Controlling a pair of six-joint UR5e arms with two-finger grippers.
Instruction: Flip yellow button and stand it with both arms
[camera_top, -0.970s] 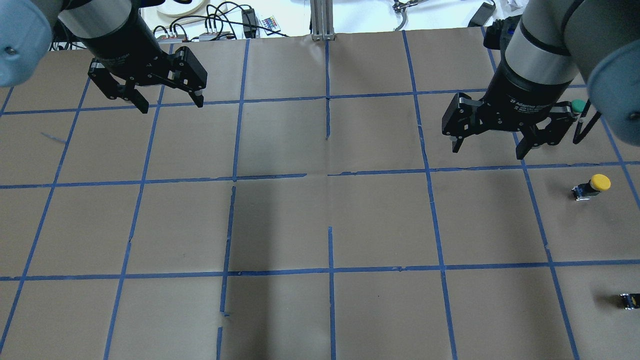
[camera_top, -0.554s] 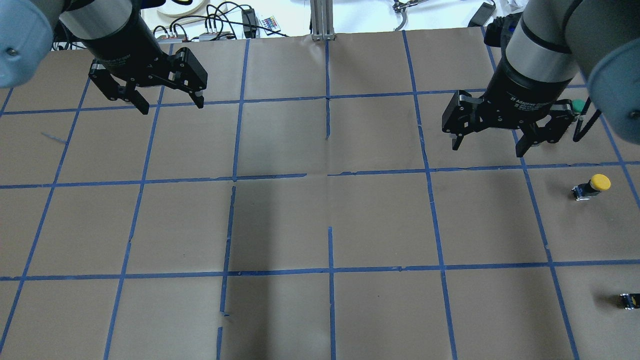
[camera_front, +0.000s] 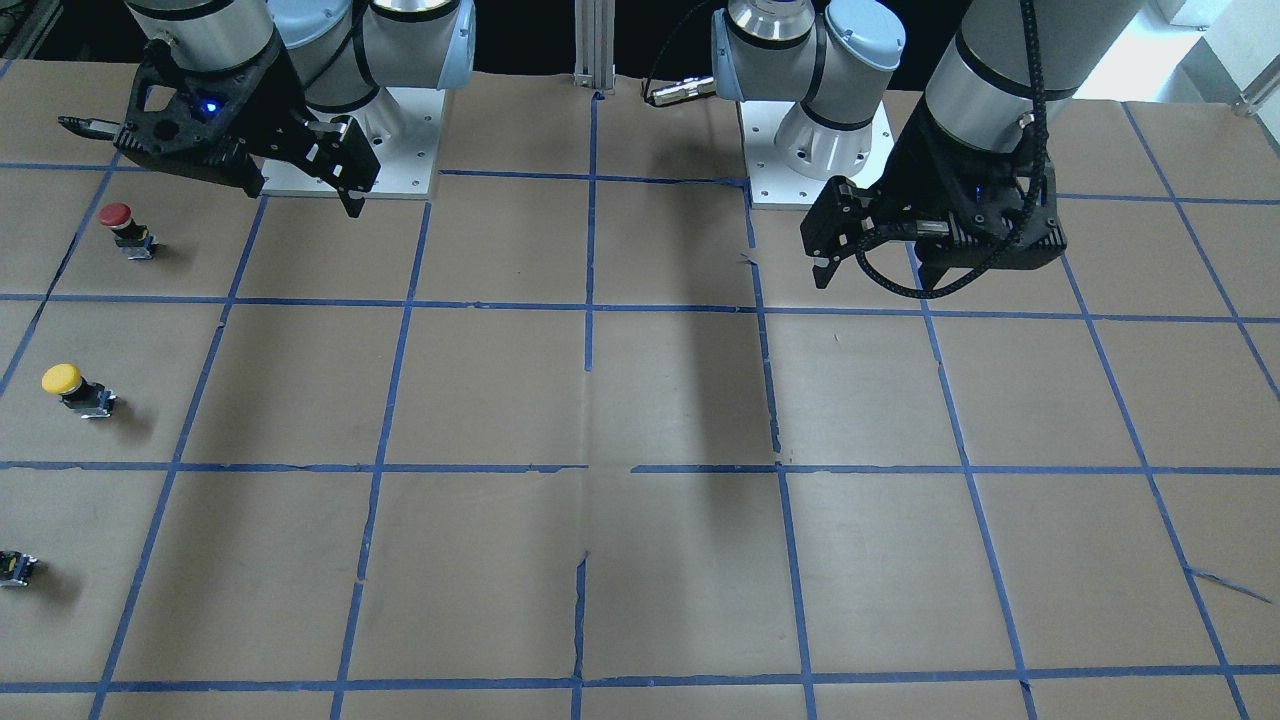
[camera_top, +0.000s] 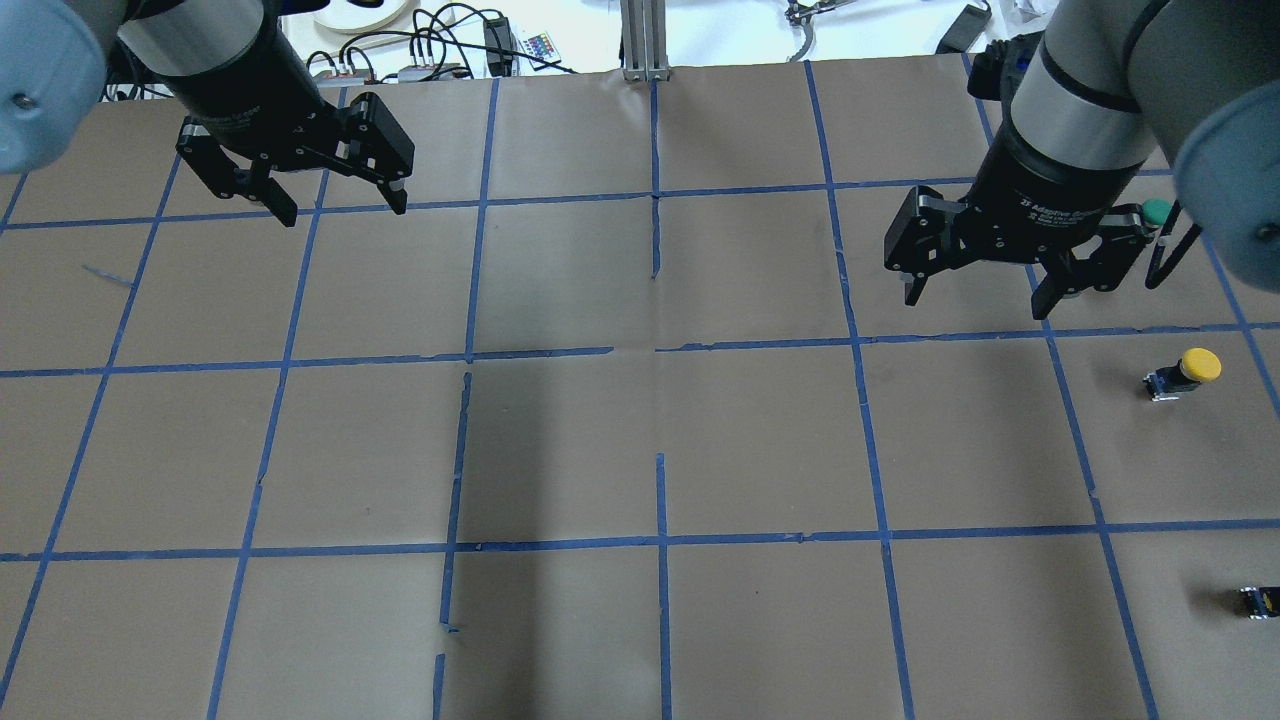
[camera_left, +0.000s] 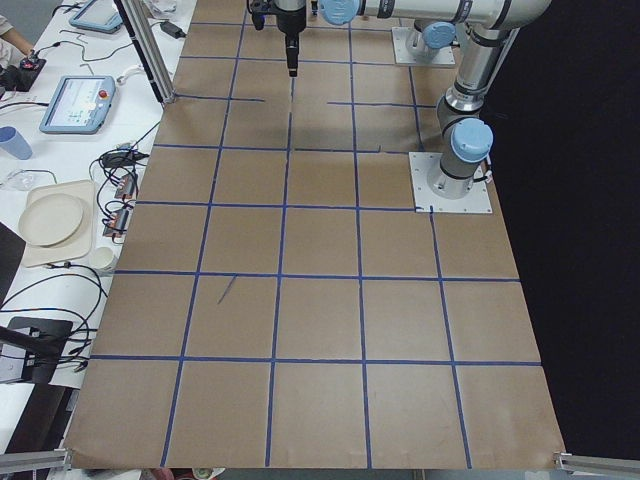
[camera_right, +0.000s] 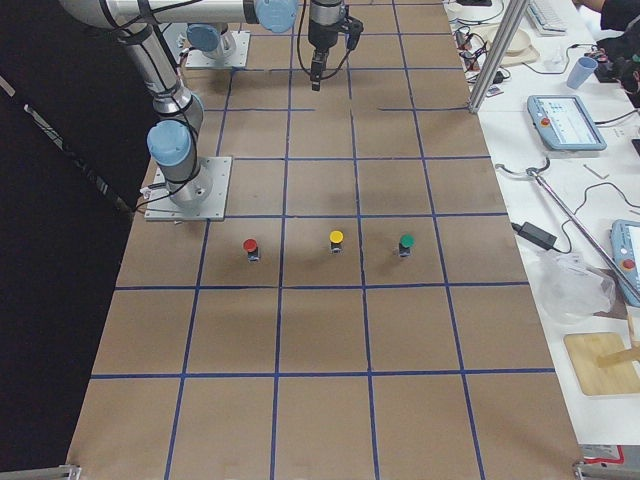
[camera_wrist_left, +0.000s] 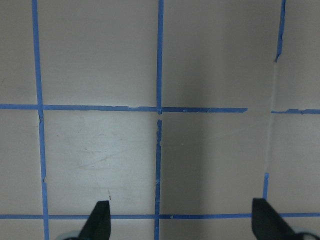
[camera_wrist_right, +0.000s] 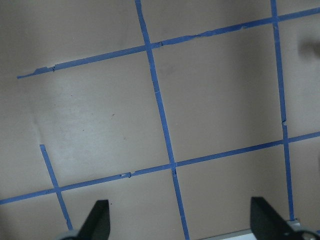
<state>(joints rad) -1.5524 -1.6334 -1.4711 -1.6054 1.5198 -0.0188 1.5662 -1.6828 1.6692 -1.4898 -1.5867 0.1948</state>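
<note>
Yellow button (camera_top: 1185, 373) stands upright on the surface (camera_top: 640, 450), ungrasped; right gripper (camera_top: 990, 285) near it and left gripper (camera_top: 340, 205) far away both hang apart

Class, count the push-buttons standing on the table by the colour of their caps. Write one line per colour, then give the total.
red button: 1
yellow button: 1
green button: 1
Total: 3

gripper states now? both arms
Left claw: open, empty, above the table.
Right claw: open, empty, not touching the yellow button.
</note>
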